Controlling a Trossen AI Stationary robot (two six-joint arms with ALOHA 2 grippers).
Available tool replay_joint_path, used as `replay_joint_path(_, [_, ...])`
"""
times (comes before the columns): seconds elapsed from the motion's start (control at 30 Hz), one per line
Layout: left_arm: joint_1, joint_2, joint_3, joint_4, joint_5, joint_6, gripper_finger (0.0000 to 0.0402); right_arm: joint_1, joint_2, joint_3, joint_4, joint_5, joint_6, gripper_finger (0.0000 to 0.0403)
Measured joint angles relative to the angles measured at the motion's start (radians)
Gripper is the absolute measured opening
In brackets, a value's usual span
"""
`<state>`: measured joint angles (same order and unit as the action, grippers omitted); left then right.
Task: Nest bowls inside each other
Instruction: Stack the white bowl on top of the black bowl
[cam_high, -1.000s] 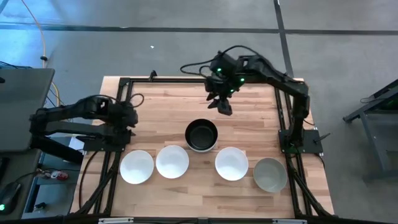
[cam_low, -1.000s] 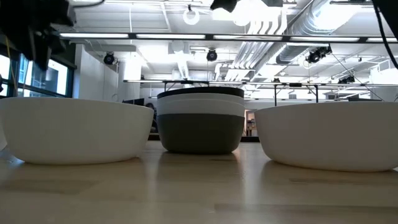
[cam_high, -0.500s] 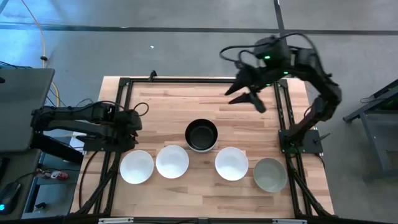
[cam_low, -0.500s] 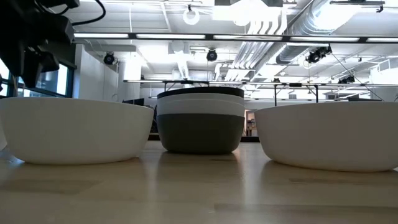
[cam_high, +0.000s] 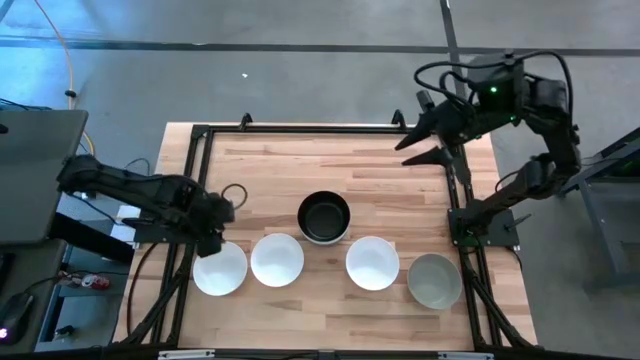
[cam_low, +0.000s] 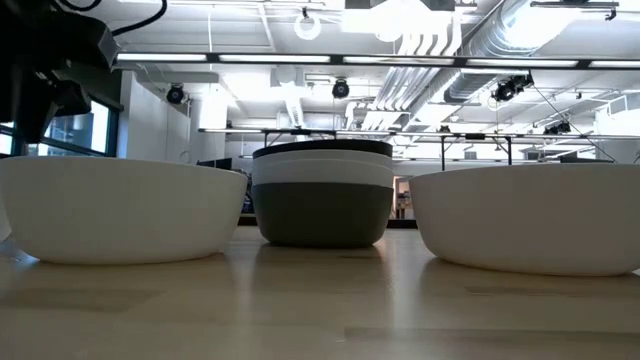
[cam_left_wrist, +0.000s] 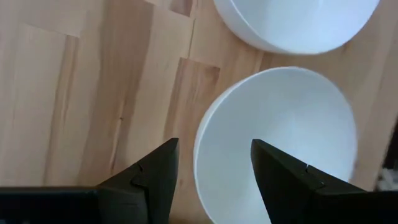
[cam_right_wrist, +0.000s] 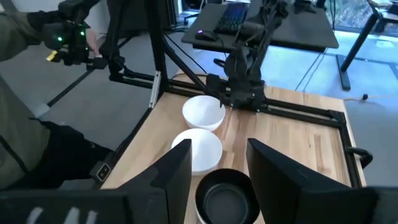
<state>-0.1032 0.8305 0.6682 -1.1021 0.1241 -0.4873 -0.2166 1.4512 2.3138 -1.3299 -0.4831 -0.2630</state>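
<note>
Across the surface (cam_high: 270, 170) we see four bowls (cam_high: 275, 260) rowed along the near edge, a black-topped stack (cam_high: 323, 218) behind. Our left claw (cam_high: 214, 238), open, now hovers over the leftmost bowl (cam_high: 220, 269); our right claw (cam_high: 432, 142), open and empty, has retreated to the far corner.

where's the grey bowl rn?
High view: the grey bowl sits at the right end of the front row, beside a white bowl, near the table's right edge, untouched by either arm.

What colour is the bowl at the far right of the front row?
Grey: the rightmost bowl is duller than the white bowls beside it, seen best in the high view.
</note>
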Motion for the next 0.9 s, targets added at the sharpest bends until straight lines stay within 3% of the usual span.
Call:
replay_joint_path(0.3, [-0.089,0.19,0.0,0.005,-0.088,0.002,0.0188,0.023,-0.006,0.0,-0.021,0.002,-0.014,0.0145])
replay_joint_path(0.67, [-0.109,0.331,0.0,0.029,-0.105,0.039,0.0185,0.023,-0.006,0.0,-0.021,0.002,-0.034,0.0145])
replay_joint_path(0.9, [-0.109,0.339,0.0,0.068,-0.085,0.046,0.0128,0.023,-0.006,0.0,-0.024,0.002,-0.034,0.0145])
